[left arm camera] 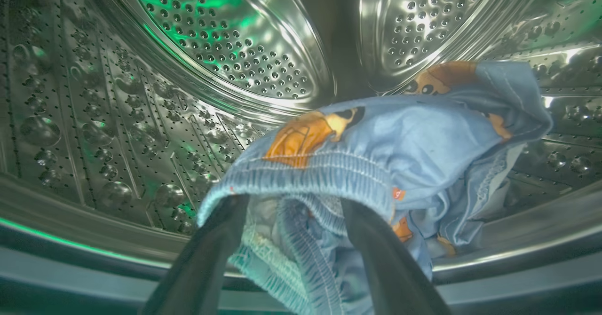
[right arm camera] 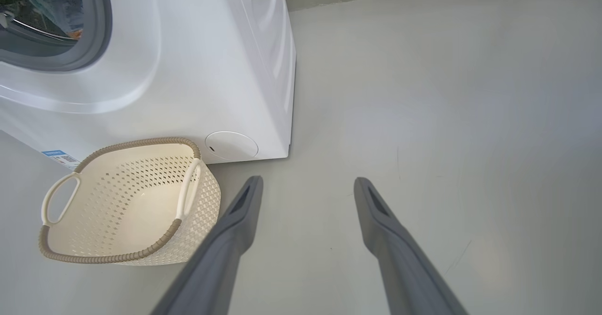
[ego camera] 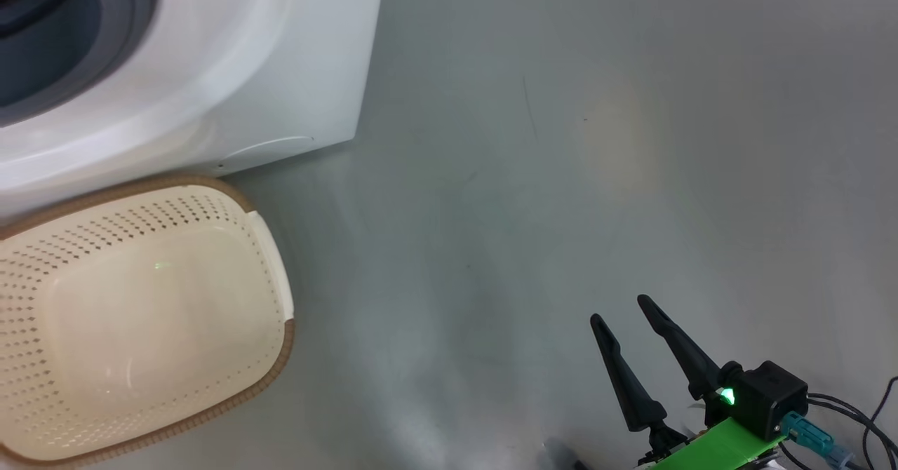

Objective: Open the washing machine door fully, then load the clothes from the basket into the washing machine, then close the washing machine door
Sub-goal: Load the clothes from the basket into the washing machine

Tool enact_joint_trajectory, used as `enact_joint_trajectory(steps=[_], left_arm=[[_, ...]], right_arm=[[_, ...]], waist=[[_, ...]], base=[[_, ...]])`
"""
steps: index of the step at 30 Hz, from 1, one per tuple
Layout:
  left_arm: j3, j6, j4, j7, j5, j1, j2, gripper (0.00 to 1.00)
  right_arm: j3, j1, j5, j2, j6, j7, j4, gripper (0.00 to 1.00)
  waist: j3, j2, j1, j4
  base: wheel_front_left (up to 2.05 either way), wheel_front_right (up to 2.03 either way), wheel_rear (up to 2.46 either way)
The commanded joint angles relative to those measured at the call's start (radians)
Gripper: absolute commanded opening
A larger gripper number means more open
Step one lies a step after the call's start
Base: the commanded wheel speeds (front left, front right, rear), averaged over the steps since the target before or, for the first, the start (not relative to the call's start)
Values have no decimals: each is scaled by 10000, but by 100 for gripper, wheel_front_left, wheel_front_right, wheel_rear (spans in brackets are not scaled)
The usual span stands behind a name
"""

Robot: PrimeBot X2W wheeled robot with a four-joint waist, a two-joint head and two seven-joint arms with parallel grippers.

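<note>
A light blue garment with orange prints (left arm camera: 414,136), one of the clothes, lies in the perforated steel drum (left arm camera: 225,37) of the washing machine (ego camera: 280,70). Its elastic hem drapes over the tips of my left gripper (left arm camera: 296,202), whose fingers stand wide apart inside the drum mouth. The cream basket (ego camera: 273,259) sits on the floor against the machine's front with nothing in it; the right wrist view shows the basket (right arm camera: 117,258) and the machine (right arm camera: 211,70) too. My right gripper (ego camera: 617,309) hovers open over bare floor to the basket's right, its fingers (right arm camera: 244,202) holding nothing. The washing machine door is out of view.
The grey rubber gasket (right arm camera: 101,23) rings the drum opening. A round service flap (right arm camera: 231,145) sits low on the machine's front. Grey floor (ego camera: 596,140) stretches to the machine's right. Cables (ego camera: 863,421) trail from my right wrist.
</note>
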Motion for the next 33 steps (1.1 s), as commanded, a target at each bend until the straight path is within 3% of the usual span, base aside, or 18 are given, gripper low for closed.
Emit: enact_joint_trajectory(steps=[1, 15, 33], left_arm=[[19, 84, -141, -53, -67, -68, 404, 100], [40, -66, 34, -372, -577, 502, -453, 100], [163, -715, -606, -576, -1159, 1399, -1209, 100]], right_arm=[[178, 138, 119, -180, 16, -48, -138, 100], [144, -100, 201, -195, 16, -48, -11, 100], [75, -381, 272, -191, 16, -48, 153, 100]], waist=[[-68, 0, -1, 92], [-552, 0, -1, 838], [-1091, 0, -1, 1600]], base=[[0, 0, 0], [0, 0, 0], [0, 0, 0]])
